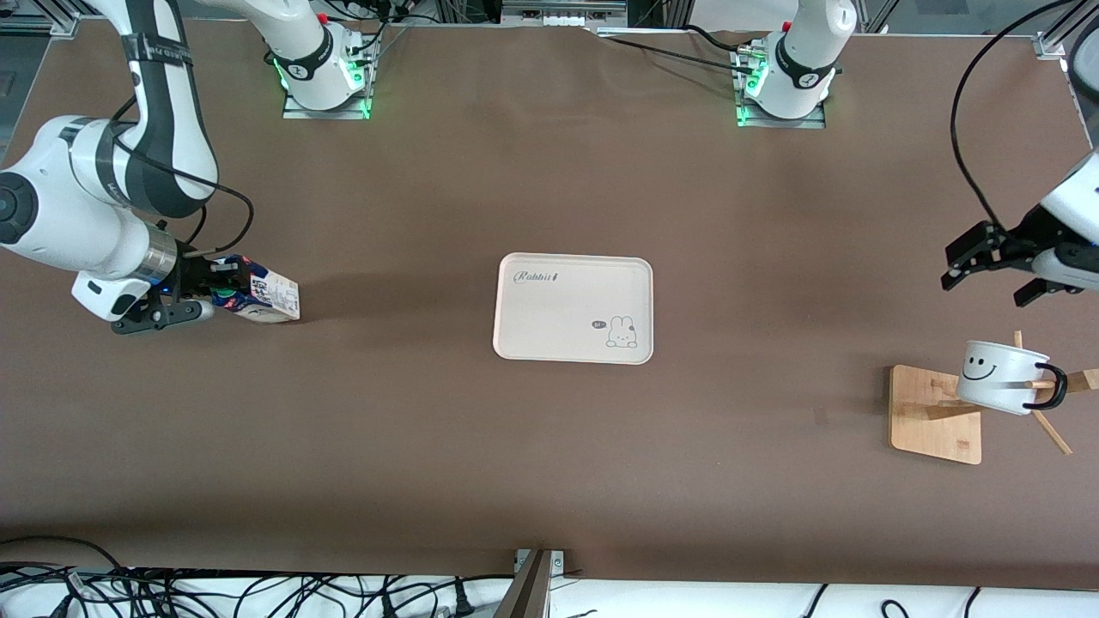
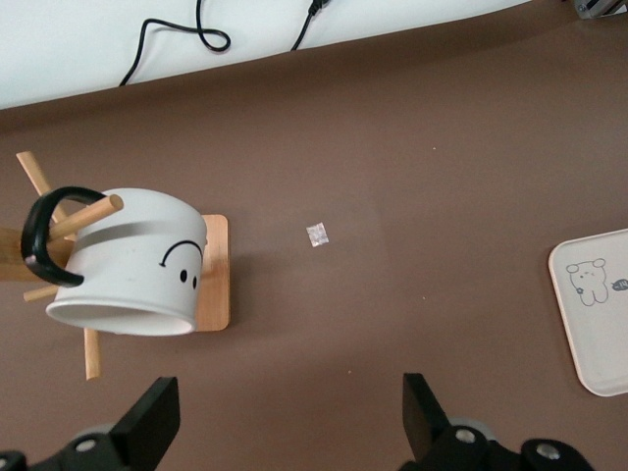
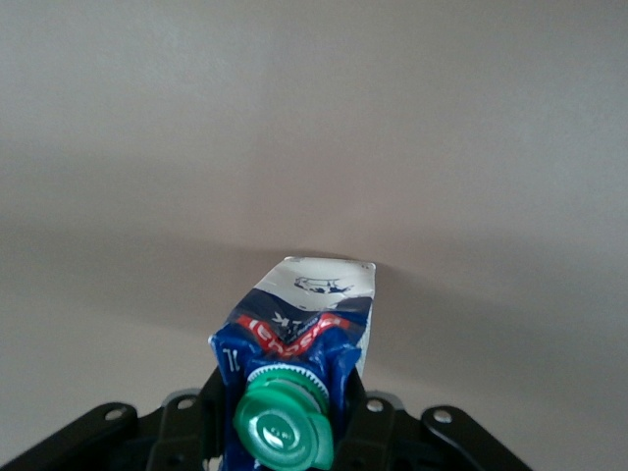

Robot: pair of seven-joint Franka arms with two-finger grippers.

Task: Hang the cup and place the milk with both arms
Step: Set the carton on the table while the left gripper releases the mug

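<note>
The white cup (image 1: 1000,378) with the smiley face hangs by its black handle on a peg of a wooden rack (image 1: 932,412) at the left arm's end of the table. It also shows in the left wrist view (image 2: 137,260). My left gripper (image 1: 992,276) is open and empty in the air beside the rack, apart from the cup; its fingers (image 2: 147,422) stand wide. My right gripper (image 1: 225,292) is shut on the blue top of the milk (image 1: 262,299), which is upright at the right arm's end. The green cap (image 3: 285,427) faces the right wrist camera.
A cream tray (image 1: 558,318) with a rabbit drawing lies in the middle of the table; its edge shows in the left wrist view (image 2: 599,334). A small white scrap (image 2: 317,235) lies on the brown table between rack and tray. Cables run along the table's near edge.
</note>
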